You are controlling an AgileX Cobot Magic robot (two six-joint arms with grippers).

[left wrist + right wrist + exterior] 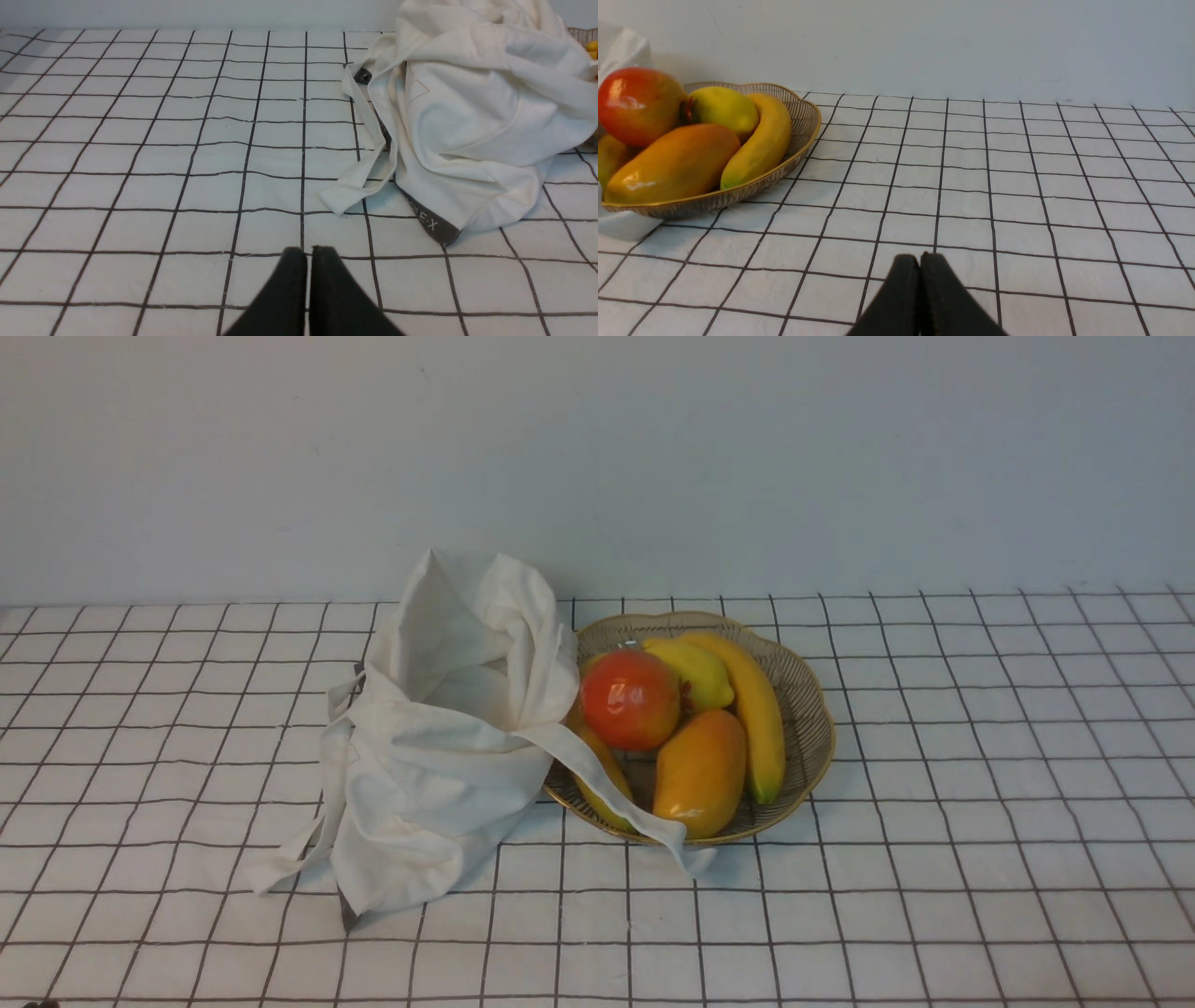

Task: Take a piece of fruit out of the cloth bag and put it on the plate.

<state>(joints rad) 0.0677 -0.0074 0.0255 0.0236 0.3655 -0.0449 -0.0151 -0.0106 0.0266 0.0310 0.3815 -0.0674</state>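
Note:
The round red-orange fruit (630,699) rests in the tan wicker plate (810,709), against the plate's left side; it also shows in the right wrist view (637,105). The off-white cloth bag (439,756) lies slumped left of the plate, its mouth open upward, one strap draped over the plate's front rim. The bag also fills the left wrist view's upper right (472,116). My left gripper (308,252) is shut and empty, low over the table, well short of the bag. My right gripper (920,257) is shut and empty, away from the plate (803,123). Neither gripper shows in the front view.
In the plate also lie a yellow lemon (695,672), a banana (752,709), an oblong mango (700,773) and another yellowish fruit (602,770) half under the strap. A white tablecloth with a black grid (980,859) covers the table; a pale wall stands behind.

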